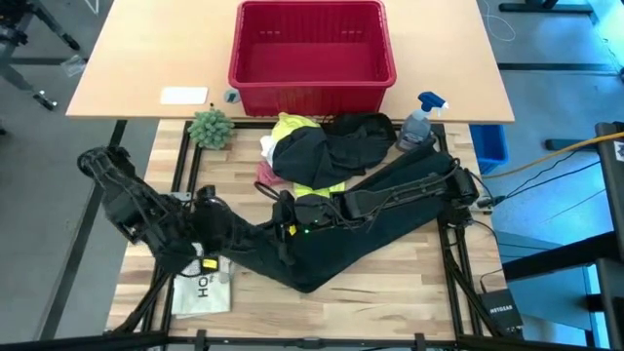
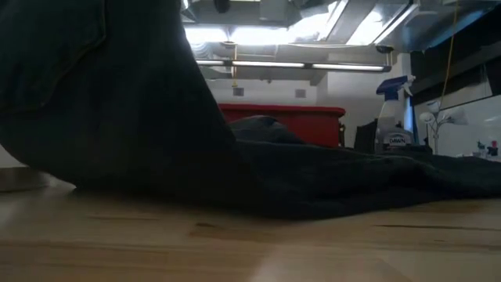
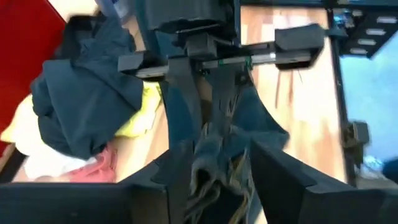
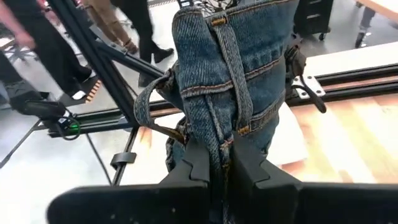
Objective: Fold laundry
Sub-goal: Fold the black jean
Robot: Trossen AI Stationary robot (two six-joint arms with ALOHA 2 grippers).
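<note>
The dark denim trousers (image 1: 380, 219) lie across the table's middle, legs toward the right. Their waist end (image 4: 230, 68) is raised off the table. My right gripper (image 4: 224, 155) reaches in from the right and is shut on that end. Facing it from the left, my left gripper (image 3: 211, 165) is open, its fingers on either side of the bunched denim (image 3: 208, 158). Behind them a pile rests on the table: a yellow T-shirt (image 1: 292, 132) under a black garment (image 1: 331, 146), with pink cloth (image 1: 265, 174) and white cloth (image 1: 269, 146) at its left. My left gripper's fingers stand beside the bunched denim; whether they touch it, I cannot tell. My right gripper pinches a bunched fold of the trousers' waistband (image 4: 214, 140) between its two fingers, just below a belt loop. The fingers come nearly level from the table's right. The waist end stands up beyond them, several layers thick, and the legs trail on the table.
A red basket (image 1: 312, 49) stands at the far middle. A small plant (image 1: 211, 127) is to its left, a spray bottle (image 1: 421, 122) to its right. A flat white printed item (image 1: 203, 288) lies at the near left. People walk beyond the table (image 4: 37, 43).
</note>
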